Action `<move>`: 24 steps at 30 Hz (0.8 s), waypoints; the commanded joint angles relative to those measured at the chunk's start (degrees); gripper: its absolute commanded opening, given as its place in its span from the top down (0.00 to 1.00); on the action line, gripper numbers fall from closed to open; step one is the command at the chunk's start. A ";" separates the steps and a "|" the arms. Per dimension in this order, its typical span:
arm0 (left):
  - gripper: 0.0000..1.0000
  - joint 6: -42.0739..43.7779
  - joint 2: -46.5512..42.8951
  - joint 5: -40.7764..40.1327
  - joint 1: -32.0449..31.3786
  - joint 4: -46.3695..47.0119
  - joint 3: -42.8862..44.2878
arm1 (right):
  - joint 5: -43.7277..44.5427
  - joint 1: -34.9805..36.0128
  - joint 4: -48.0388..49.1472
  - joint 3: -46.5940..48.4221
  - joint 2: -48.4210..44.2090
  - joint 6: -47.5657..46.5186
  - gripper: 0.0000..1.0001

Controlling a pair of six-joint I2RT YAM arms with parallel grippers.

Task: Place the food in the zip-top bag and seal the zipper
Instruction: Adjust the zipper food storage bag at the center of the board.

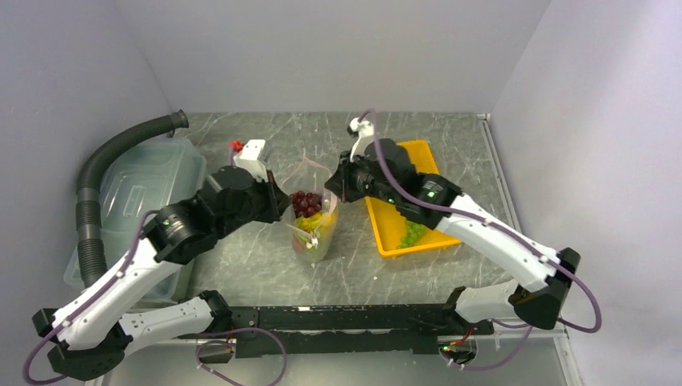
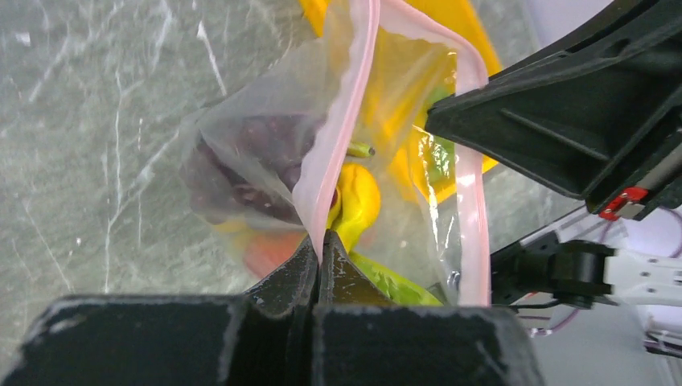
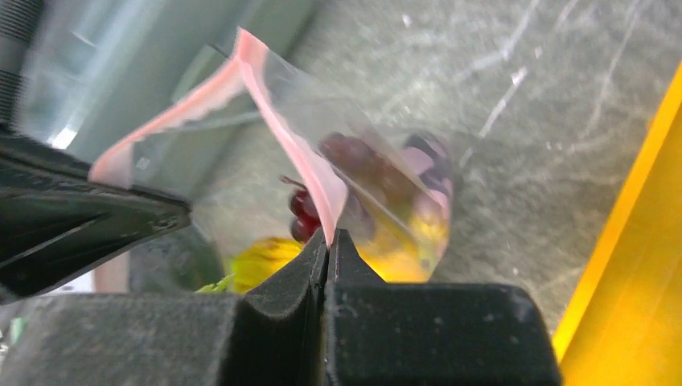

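**Between the arms, a bag held by its pink strip**

Mid-counter (image 1: 265,265), the zip-top bag (image 1: 315,229) hangs upright between the two arms, with its mouth uppermost and gaping. The left fingers (image 2: 318,259) are pressed together on the zipper (image 2: 342,137), pinching the pink strip at the left side of the mouth. The right fingers (image 3: 328,259) are clamped on the strip in the same way at the opposite side. The two lengths of strip stand apart, unsealed.

Inside the bag, dark grapes (image 1: 306,201) lie on top. Beneath them are yellow and orange-red pieces and something green, all blurred through the plastic. Green grapes (image 1: 412,233) lie in the yellow tray (image 1: 426,157), which sits just right of the bag under the right arm.

A translucent lidded bin (image 1: 145,189) sits at the counter's left edge, and a grey ribbed hose (image 1: 92,193) curves over it. Whether the bag's bottom touches the counter cannot be told.
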 commanded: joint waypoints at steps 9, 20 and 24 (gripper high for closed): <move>1.00 -1.06 5.28 0.42 1.13 5.67 -4.34 | 3.71 -0.52 1.42 -0.06 2.20 -1.33 1.00; 1.00 4.94 2.64 -7.22 1.18 1.34 5.70 | 4.00 -0.44 -1.57 7.61 -0.49 -2.97 1.00; 1.00 6.50 2.49 -10.90 1.14 0.83 6.07 | 3.63 -0.44 -0.43 6.22 0.22 -2.63 1.00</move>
